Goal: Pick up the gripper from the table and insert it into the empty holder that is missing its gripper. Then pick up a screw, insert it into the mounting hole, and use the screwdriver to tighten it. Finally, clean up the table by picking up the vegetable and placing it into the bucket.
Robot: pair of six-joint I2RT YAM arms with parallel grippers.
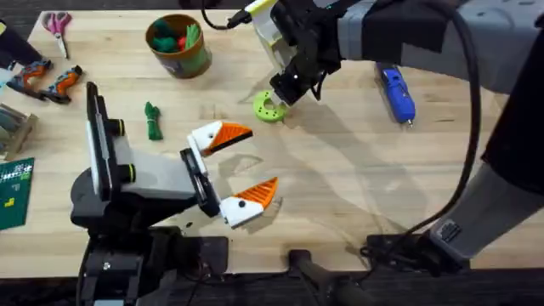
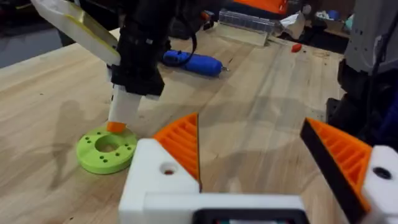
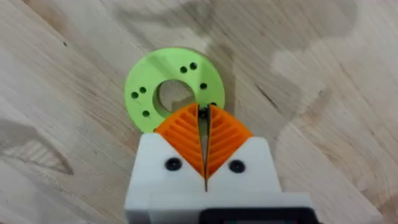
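Note:
My right gripper points down over a bright green ring. Its orange pads are shut, and a small dark screw is pinched at their tips just above the ring. My left gripper rests open near the table's middle with nothing between its orange-padded fingers. The blue screwdriver lies at the right. To the left of the ring lies the dark green vegetable, and the bucket stands at the back. The loose gripper and the empty holder are out of view.
Pink-handled scissors lie at the back left corner. Orange-and-black hand tools and a green board sit along the left edge. The right arm's cable loops over the right side. Bare wood lies between the left gripper and the screwdriver.

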